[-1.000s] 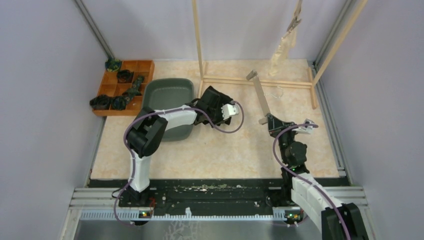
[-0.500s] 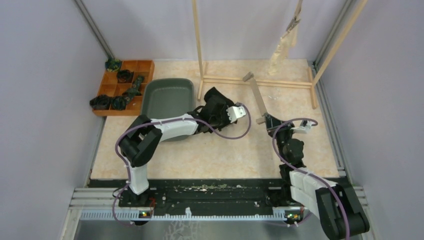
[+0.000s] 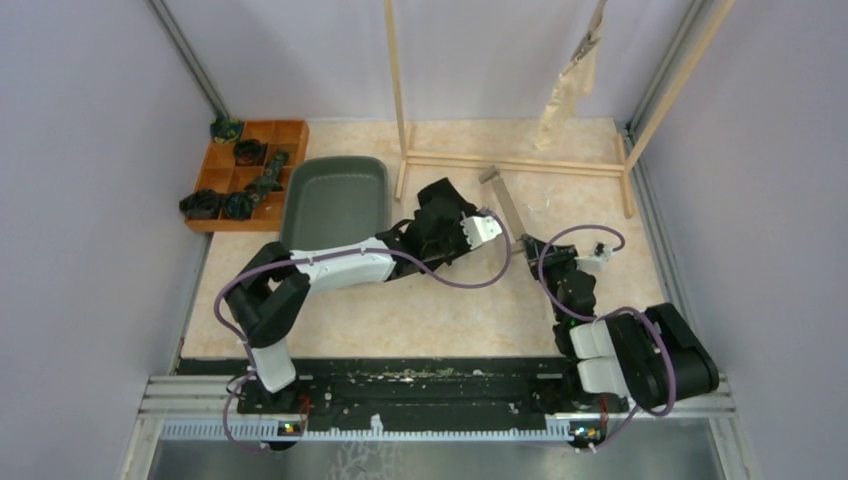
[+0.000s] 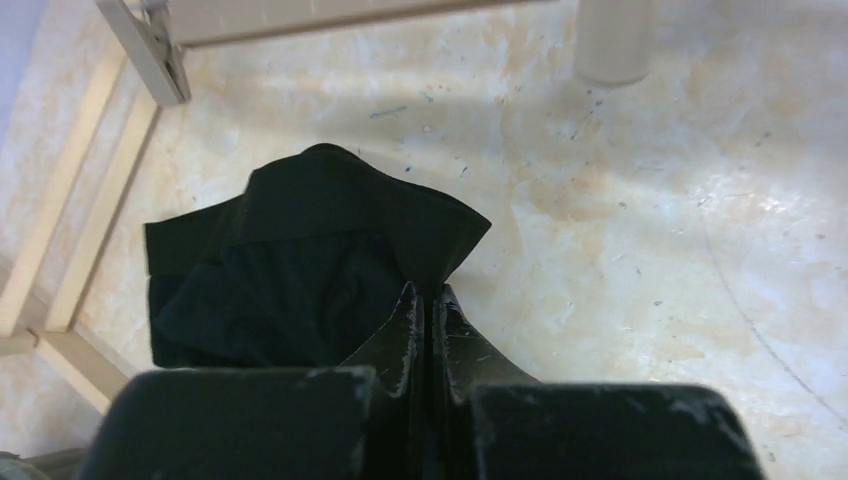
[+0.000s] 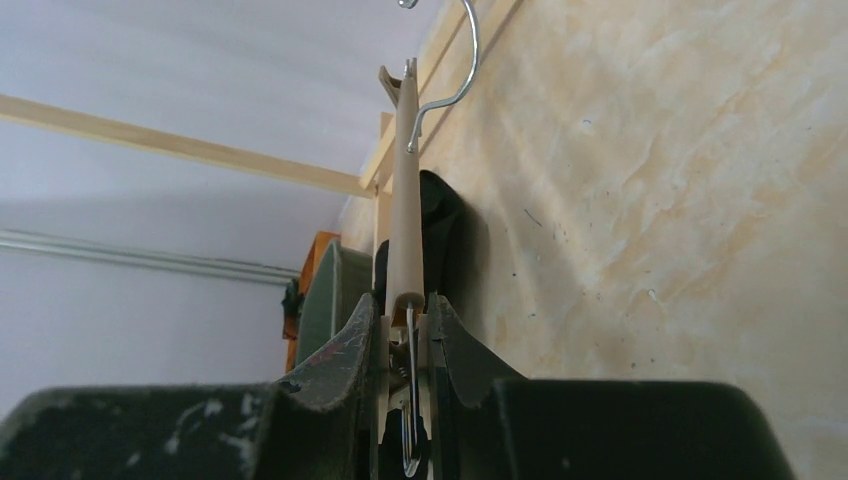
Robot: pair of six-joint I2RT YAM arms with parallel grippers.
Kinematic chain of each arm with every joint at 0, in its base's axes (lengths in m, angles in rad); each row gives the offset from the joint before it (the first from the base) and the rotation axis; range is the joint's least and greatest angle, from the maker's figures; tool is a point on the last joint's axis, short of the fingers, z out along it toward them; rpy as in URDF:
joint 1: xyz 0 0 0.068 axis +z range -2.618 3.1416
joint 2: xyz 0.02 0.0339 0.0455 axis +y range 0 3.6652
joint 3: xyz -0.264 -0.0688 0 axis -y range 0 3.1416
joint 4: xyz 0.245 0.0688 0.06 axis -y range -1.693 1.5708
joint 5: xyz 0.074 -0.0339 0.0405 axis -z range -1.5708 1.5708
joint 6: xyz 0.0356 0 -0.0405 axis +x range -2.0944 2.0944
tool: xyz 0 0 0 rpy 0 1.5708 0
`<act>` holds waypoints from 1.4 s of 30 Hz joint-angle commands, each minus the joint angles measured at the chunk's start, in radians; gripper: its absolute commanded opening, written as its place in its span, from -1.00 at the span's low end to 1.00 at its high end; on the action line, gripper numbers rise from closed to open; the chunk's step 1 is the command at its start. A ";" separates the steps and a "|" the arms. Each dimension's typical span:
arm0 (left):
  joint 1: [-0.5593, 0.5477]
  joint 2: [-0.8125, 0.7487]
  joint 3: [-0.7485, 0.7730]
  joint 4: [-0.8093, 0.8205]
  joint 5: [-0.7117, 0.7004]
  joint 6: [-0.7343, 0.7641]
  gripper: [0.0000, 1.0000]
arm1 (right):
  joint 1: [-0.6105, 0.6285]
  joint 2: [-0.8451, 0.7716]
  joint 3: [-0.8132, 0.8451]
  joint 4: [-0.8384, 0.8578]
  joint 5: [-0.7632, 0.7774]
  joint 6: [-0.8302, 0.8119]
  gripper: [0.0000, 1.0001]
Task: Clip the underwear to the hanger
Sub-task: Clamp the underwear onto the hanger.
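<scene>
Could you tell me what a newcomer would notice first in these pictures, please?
Most striking is the black underwear, bunched at the centre and pinched in the left gripper. Just right of it, the right gripper clamps one end of the hanger. At the back right, cream underwear hangs inside the wooden rack.

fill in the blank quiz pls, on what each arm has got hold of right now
1. The left jaws are shut on the ____ underwear.
2. The right jaws are shut on one end of the ____.
3. The wooden tray lies in the table's far ____ corner.

Missing words: black; hanger; left.
</scene>
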 commanded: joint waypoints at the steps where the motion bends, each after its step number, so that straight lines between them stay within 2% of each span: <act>1: -0.034 -0.064 -0.026 0.059 -0.045 -0.012 -1.00 | 0.013 0.097 0.004 0.232 -0.012 0.044 -1.00; 8: -0.076 -0.073 -0.060 0.083 -0.062 -0.024 -1.00 | 0.030 0.206 0.012 0.338 -0.001 0.073 -1.00; 14: -0.105 -0.064 -0.101 0.129 -0.082 -0.047 -1.00 | 0.032 0.218 -0.002 0.346 0.019 0.098 -1.00; 20: -0.134 -0.033 -0.085 0.151 -0.117 -0.049 -1.00 | 0.033 0.251 -0.002 0.352 0.020 0.146 -1.00; 34: -0.172 0.004 -0.060 0.150 -0.181 -0.017 -1.00 | 0.032 0.474 -0.002 0.531 -0.007 0.277 -1.00; 42: -0.187 0.023 -0.063 0.139 -0.216 0.001 -1.00 | 0.031 0.446 -0.019 0.531 0.019 0.277 -1.00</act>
